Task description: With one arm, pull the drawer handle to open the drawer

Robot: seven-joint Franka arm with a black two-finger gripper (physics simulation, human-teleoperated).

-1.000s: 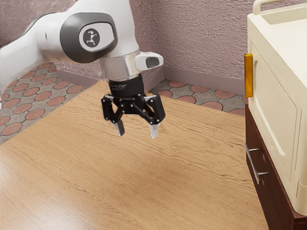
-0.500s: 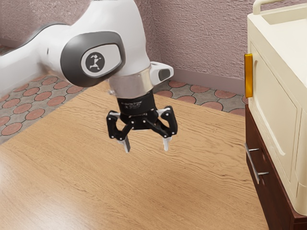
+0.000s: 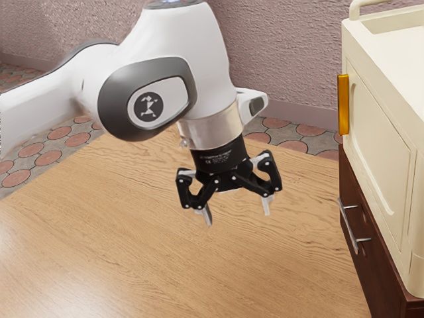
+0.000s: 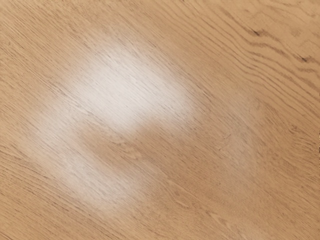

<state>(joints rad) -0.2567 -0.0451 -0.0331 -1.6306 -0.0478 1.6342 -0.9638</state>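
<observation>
The metal drawer handle [image 3: 349,227] is a slim, silvery bar in the lower right of the exterior view. It slants down toward the lower right and stands out on two short posts from the front of a dark reddish-brown drawer [image 3: 370,271]. The drawer looks closed, its front running in line beneath the cream cabinet [image 3: 377,139] that takes up the right edge of the frame. Higher on the cabinet, at its near left edge, is an upright amber-yellow grip [image 3: 343,105]. In the upper right corner, the cabinet has a pale, sunken top with a rounded cream rail [image 3: 356,8] at its rim.

The black gripper [image 3: 238,213] hangs just right of the centre of the frame, well apart from the handle and to its left. It is open and empty, with its two fingers spread and pointing mostly downward, slightly tilted, above the table. The white and grey arm [image 3: 156,73] comes in from the left edge, bulges at a round joint bearing a small logo, and bends down to the gripper.

Below is a light wooden table [image 3: 126,265] with wavy grain. Behind it are a floor of reddish rounded tiles [image 3: 48,158] set in grey and a rough, pinkish-mauve wall [image 3: 285,50].

The wrist view looks onto the same wood, with a soft white glare [image 4: 130,95] left of centre and darker grain lines in the upper right.
</observation>
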